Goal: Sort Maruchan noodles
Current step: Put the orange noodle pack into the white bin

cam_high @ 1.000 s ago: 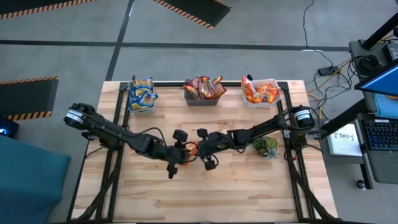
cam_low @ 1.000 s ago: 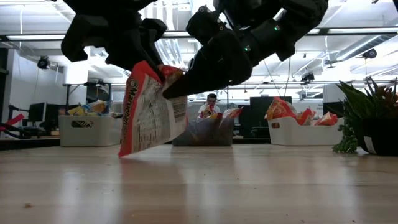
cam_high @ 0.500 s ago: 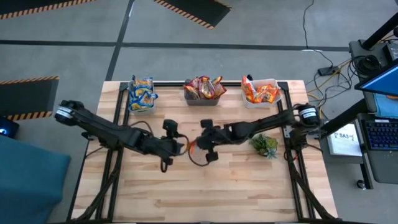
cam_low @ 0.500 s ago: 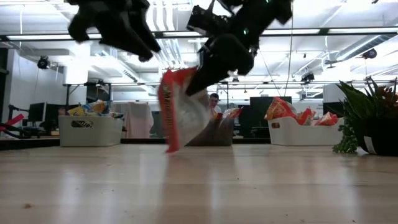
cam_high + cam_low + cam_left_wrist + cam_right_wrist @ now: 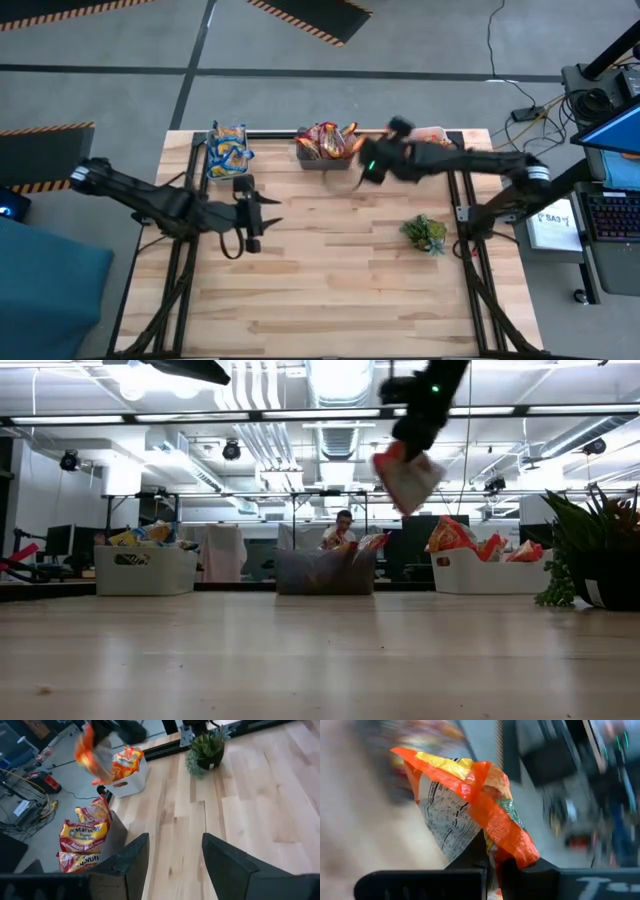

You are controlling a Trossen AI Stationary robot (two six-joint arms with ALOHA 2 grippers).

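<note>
My right gripper is shut on an orange Maruchan noodle packet and holds it high in the air, over the far part of the table between the middle bin and the white bin. My left gripper stands open and empty over the table's left middle. Three bins line the far edge. The left one holds blue-and-yellow packets, the middle one dark red packets, and the white one orange packets. My right gripper pinches the orange packet between its two fingers at a crumpled edge. In the low view the fingers come from above and the packet hangs tilted below them, well clear of the table.
A small green potted plant stands right of centre on the wooden table. Black rails run along the table's sides and far edge. Beyond the far edge a person sits in the room.
My left gripper has let go of the orange packet and drawn back toward the table's left edge, rising. My right gripper has carried the packet up and toward the far edge, toward the bins, tipping as it went. The packet, which hung just above the table, is now high in the air.
</note>
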